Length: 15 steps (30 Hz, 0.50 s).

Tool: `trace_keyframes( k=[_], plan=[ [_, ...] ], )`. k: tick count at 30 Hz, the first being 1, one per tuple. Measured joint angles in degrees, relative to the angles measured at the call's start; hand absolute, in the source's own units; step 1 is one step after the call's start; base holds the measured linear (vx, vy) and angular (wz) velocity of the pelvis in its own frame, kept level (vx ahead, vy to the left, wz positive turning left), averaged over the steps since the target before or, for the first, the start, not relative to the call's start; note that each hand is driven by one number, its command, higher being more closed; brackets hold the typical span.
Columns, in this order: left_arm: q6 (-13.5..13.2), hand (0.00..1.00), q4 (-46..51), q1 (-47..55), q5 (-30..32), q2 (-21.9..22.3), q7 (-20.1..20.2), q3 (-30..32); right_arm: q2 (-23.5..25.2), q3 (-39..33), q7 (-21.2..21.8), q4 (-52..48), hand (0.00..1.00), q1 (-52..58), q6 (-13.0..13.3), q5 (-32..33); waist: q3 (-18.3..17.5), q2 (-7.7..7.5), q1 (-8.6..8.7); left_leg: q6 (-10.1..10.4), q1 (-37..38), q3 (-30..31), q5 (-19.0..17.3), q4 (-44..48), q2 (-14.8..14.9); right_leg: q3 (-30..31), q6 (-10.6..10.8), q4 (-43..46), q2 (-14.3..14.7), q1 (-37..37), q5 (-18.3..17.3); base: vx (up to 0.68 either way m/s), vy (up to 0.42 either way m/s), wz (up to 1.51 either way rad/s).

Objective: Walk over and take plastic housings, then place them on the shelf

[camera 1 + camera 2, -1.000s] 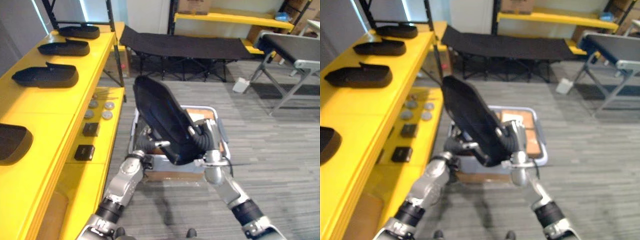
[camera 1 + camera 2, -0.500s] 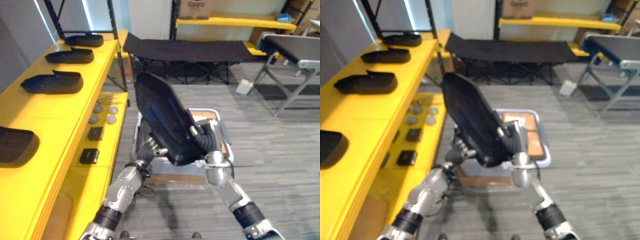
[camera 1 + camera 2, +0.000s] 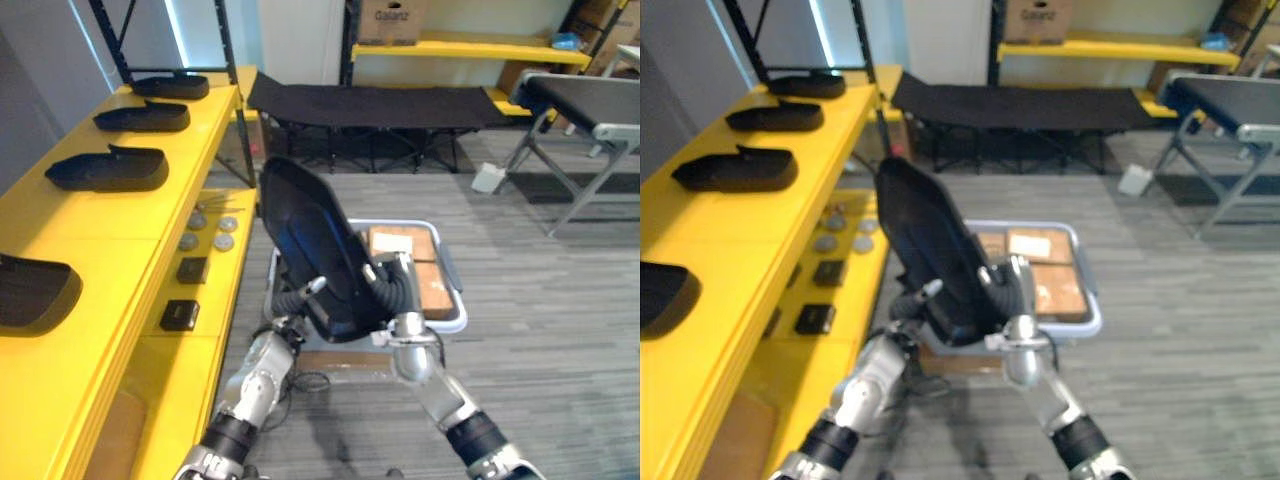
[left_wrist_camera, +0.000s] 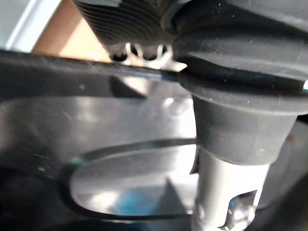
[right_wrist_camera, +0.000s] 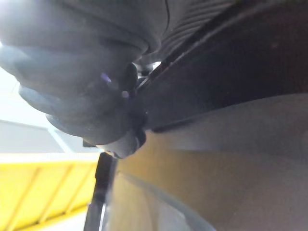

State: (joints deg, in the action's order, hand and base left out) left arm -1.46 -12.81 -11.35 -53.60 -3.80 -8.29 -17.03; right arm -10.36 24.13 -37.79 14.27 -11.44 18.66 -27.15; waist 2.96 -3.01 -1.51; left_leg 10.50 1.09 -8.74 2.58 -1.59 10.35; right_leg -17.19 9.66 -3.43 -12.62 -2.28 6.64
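Left eye view: a black plastic housing [image 3: 308,235] is held up off the floor between the two arms. It stands on end and tilts, with its upper end leaning toward the yellow shelf [image 3: 110,225]. The left robot hand [image 3: 297,301] is against the housing's lower left edge, and the right robot hand [image 3: 388,284] is against its lower right edge. The right hand is clenched on the housing; I cannot tell whether the left one is clenched on it or only pressing on it.

Behind the housing, a grey tote [image 3: 452,300] with brown parcels [image 3: 404,243] inside sits on a cardboard box. Four more black housings lie in a row along the shelf's top level: one at the far end [image 3: 172,86], a second [image 3: 143,117], a third [image 3: 108,169], and the nearest at the shelf's left edge [image 3: 33,292]. On the lower level, near its front edge, are small round discs [image 3: 207,224] and two black boxes [image 3: 185,291]. A black cot [image 3: 370,100] stands at the back, and a grey bench [image 3: 590,102] is to the right.

Right eye view: the held housing is in front of the tote's left end, just beside the front edge of the shelf's lower level.

Left wrist view: the dark ribbed cover lies close over the housing's glossy inner surface, and the grip itself cannot be made out.

Right wrist view: the ribbed cover lies against the housing's dark rim. Part of the yellow shelf shows past it, and the state of this robot hand cannot be told from this view.
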Motion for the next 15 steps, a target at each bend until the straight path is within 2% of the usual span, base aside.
trace_keyframes(
  k=[6,8,15],
  plan=[
    [-1.9,1.0,0.0,0.0,-0.8,0.0,0.0,0.0,1.5,1.2,-1.5,0.1,1.0,0.0,0.0,0.0,-0.7,-1.05,0.05,0.0,0.0,0.0,0.0,0.0,0.0,-0.1,0.0,-0.1,0.0,0.0,0.0,0.0,0.0,0.0],
    [-2.1,1.0,0.0,0.0,-2.9,0.0,0.3,-0.1,1.6,1.5,-2.2,0.1,1.0,-0.1,0.0,0.0,-0.9,-1.43,0.05,0.0,0.0,0.0,0.0,0.0,0.0,-0.1,0.0,-0.2,0.0,0.0,0.0,0.0,0.0,0.0],
    [-2.3,1.0,0.1,0.0,-4.6,-0.3,2.8,0.1,1.6,1.6,-2.9,-0.3,1.0,-0.1,0.9,0.0,-1.1,-1.6,0.13,0.0,0.0,0.0,0.0,0.1,0.0,-0.3,0.0,-0.3,-0.1,-0.1,0.0,0.0,0.0,0.0]
  ],
)
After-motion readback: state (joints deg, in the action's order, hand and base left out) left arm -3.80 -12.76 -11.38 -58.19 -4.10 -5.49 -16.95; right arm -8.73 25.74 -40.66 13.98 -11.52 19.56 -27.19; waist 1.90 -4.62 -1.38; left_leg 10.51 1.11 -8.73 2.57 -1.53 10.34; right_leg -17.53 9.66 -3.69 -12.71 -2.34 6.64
